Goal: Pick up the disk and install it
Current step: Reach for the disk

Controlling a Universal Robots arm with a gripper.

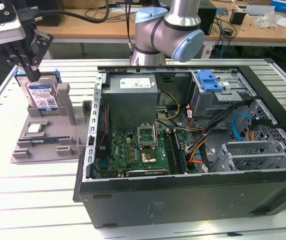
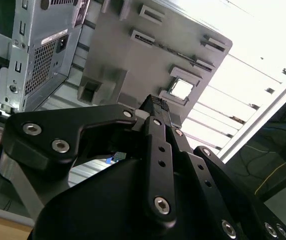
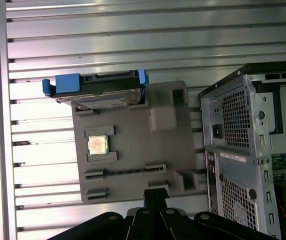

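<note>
the grey fixture [image 1: 57,134] lay flat on the slatted metal table [image 1: 32,200]. the disk [image 1: 42,95] stood on edge in a slot at one end of the fixture. its white-and-blue label faced out over the fixture's flat part and its blue bracket showed at both upper corners. in the first wrist view the disk [image 3: 102,92] sat along that same end of the fixture [image 3: 132,150], with blue tabs sticking out past it on either side.

the gripper [image 1: 32,75] hung above the fixture. in the exterior view its tips looked close to one upper corner of the disk, but it was not clamped on it. in the first wrist view the gripper [image 3: 156,192] pointed at the fixture's opposite end, well apart from the disk. its fingers were pressed together with nothing between them, and the gripper [image 2: 158,102] looked the same in the second wrist view.

a small square processor chip [image 1: 36,128] rested in a recess near the middle of the fixture. the open computer case [image 1: 183,200] lay just beside the fixture with its motherboard [image 1: 137,150] exposed. a blue plastic clip [image 1: 209,80] sat on the drive cage on the side of the case away from the fixture. the arm [image 1: 168,30] rose behind the case, well apart from the fixture.
</note>
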